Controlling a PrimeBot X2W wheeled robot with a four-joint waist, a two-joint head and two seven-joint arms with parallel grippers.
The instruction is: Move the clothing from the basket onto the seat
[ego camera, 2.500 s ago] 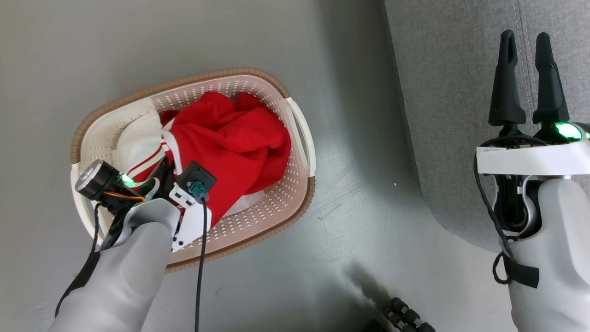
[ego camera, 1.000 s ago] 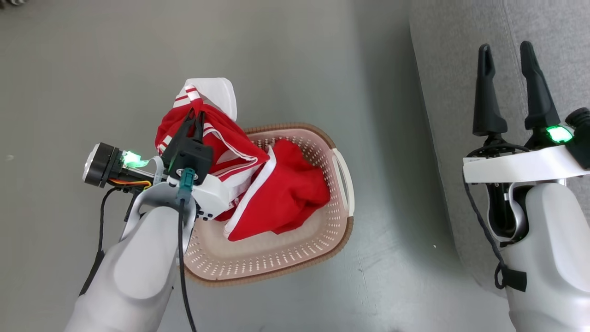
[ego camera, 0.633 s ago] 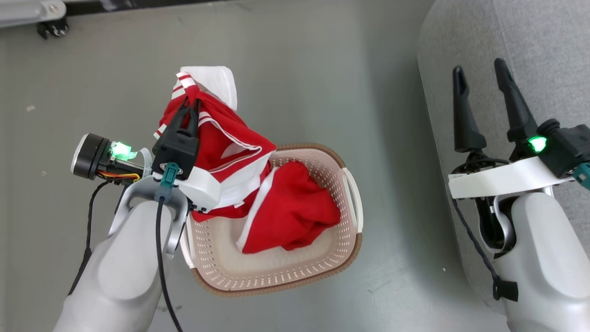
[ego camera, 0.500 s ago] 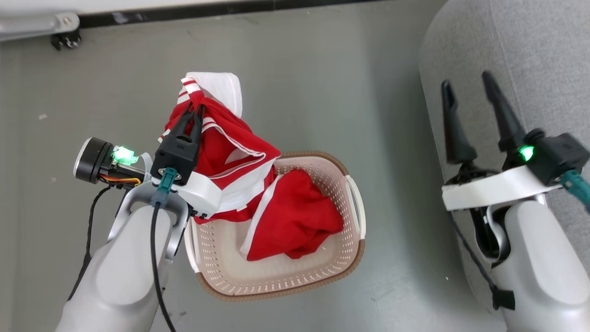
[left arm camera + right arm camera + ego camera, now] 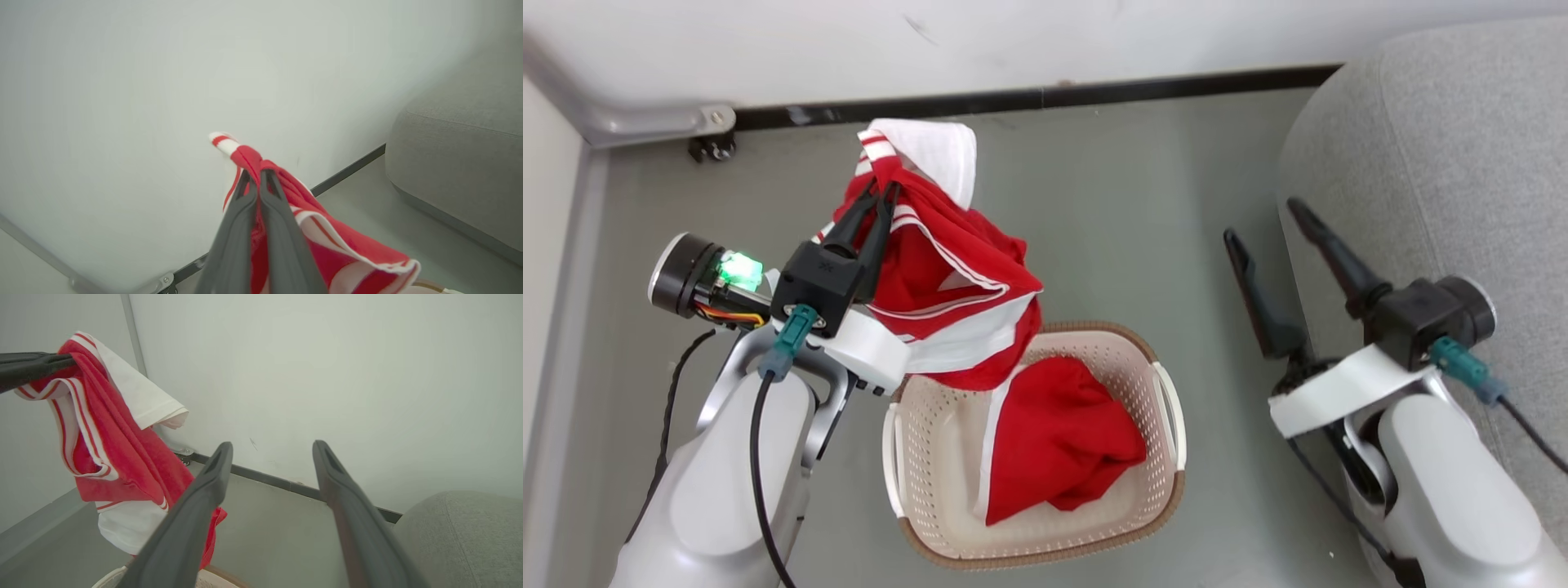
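Clamping the left gripper (image 5: 880,196) tight on a red garment (image 5: 947,261), dangling it above the basket (image 5: 923,474). Facing a rightward swing to the sofa (image 5: 1437,163), beyond the wide-open, empty right gripper (image 5: 1262,222). Leaving a second garment (image 5: 1062,441) inside.

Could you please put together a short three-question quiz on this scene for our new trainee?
1. True or false: the left end effector is shut on a bright red fabric garment with white stripe trim, which hangs from it over the cream perforated plastic basket.
2. The right end effector is: A) open and holding nothing; B) shut on the basket's handle; C) gripping red fabric.
3. Fill in: another red garment lies in the ____, not on the large grey woven-fabric sofa.

Key: 1 true; 2 A; 3 basket.
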